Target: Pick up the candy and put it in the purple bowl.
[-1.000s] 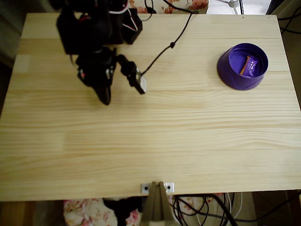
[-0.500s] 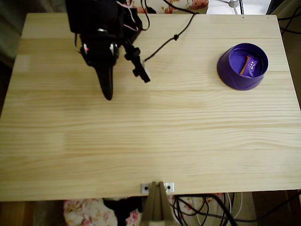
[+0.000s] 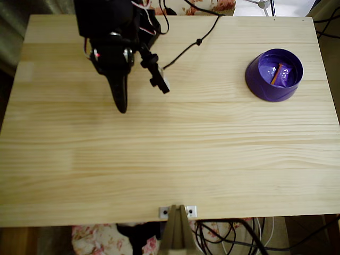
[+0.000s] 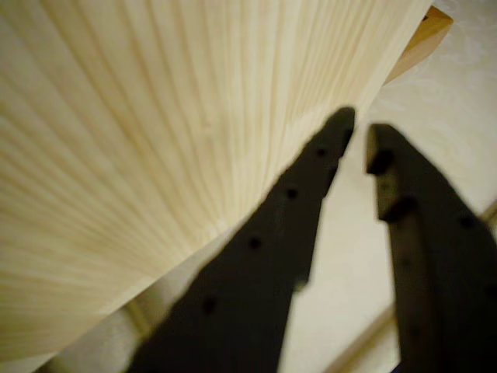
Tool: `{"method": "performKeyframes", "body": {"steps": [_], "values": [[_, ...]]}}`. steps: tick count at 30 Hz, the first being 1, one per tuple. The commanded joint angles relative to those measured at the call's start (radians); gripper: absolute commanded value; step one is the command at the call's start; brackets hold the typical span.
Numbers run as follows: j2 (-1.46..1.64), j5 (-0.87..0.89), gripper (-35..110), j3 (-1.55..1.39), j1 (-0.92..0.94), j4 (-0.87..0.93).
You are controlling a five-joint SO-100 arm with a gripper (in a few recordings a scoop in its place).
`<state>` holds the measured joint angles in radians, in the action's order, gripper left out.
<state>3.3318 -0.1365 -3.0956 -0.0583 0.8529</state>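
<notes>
The candy [image 3: 278, 74] lies inside the purple bowl [image 3: 260, 85], resting on the glossy floor slightly toward the rim nearest the right-hand edge of the worktop [image 3: 170, 159] in the overhead view. Judged from its size and foil-like sheen, the candy is light, its wrapper slippery and easily crumpled. A hold across the narrow middle of the body would likely be more secure than one on the wrapper ends.

The pincer [image 4: 357, 136] is well apart from the bowl, toward the opposite end of the worktop, pointing down. In the wrist view its jaws stand a narrow gap apart with nothing between them.

Between the bowl and the pincer the worktop carries no objects. A black cable [image 3: 188, 50] trails from the arm, well clear of the bowl. The task appears complete.
</notes>
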Motion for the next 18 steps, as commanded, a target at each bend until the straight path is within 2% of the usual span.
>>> {"method": "performKeyframes", "body": {"steps": [1, 18], "values": [[0.031, 0.040, 0, -0.069, -0.011, 0.014], [0.031, 0.072, 0, -0.069, -0.012, 0.017]]}}
